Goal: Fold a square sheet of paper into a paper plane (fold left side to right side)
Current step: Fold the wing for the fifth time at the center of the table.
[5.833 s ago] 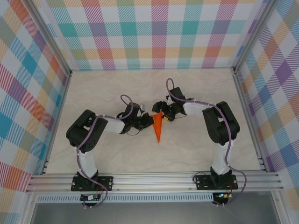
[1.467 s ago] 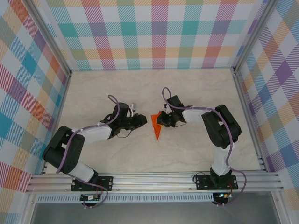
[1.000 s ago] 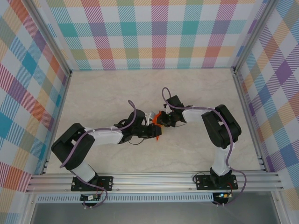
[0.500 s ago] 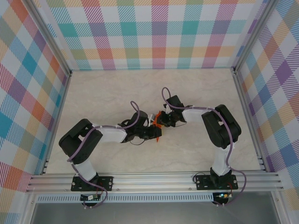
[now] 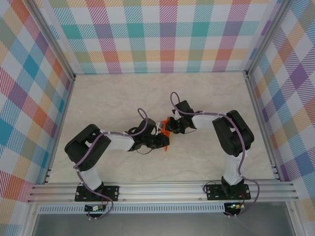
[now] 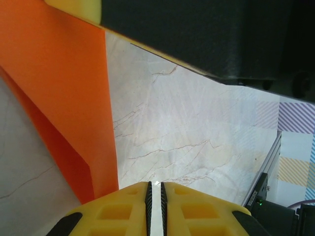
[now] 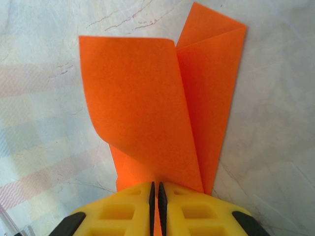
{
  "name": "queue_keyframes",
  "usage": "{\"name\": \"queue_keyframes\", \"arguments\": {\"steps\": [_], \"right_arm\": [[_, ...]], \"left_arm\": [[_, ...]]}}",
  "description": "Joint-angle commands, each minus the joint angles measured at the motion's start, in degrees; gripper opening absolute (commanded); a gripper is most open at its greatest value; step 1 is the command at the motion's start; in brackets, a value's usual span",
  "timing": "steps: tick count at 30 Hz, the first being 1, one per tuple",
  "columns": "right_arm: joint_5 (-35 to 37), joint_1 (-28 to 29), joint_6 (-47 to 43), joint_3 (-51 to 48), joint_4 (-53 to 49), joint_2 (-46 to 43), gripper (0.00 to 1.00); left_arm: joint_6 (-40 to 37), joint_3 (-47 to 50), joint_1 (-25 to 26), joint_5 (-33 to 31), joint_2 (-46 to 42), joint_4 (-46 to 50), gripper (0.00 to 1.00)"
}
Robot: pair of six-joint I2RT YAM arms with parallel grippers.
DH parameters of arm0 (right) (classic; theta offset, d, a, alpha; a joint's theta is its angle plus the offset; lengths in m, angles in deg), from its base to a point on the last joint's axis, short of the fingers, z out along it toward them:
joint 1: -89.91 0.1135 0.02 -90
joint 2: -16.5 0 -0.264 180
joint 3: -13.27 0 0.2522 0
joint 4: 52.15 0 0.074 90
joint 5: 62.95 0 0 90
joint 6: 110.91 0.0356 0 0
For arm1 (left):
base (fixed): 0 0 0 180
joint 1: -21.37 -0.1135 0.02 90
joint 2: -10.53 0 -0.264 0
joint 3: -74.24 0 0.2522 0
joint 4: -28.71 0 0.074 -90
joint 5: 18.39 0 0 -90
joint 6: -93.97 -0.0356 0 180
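Observation:
The paper plane is a narrow folded piece of bright orange paper lying mid-table, mostly hidden under both grippers. In the right wrist view its layers run away from the jaws, and one flap curls up and narrows into my right gripper, which is shut on it. My right gripper sits at the paper's wide end. My left gripper is low over the pointed end, its jaws nearly together. In the left wrist view the left gripper has only marble in its thin gap, with the orange paper just left of it.
The marble tabletop is walled by plaid panels with aluminium rails along the near edge. The right gripper's dark body sits close beside the left gripper. Both arms crowd the table's middle.
The left arm swung in from the left and its gripper moved over the paper's pointed end. The right gripper came down and shut on the paper.

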Motion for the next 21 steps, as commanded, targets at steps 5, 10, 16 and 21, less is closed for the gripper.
{"name": "queue_keyframes", "arguments": {"steps": [5,10,16,21], "right_arm": [[3.72,0.15,-1.69,-1.14,-8.63,3.31,0.15],[3.73,0.15,-1.82,-1.06,-8.63,3.39,0.15],[3.82,0.15,-1.81,-1.05,-8.85,3.32,0.15],[3.99,0.13,-1.91,-0.88,-9.37,3.58,0.15]], "left_arm": [[0.18,1.04,0.41,-0.18,1.22,-1.32,0.15],[0.58,1.47,0.88,-0.06,1.88,-1.67,0.15],[0.79,1.41,1.4,-0.42,2.81,-1.84,0.14],[0.78,1.63,1.58,-0.62,2.73,-1.68,0.14]]}}
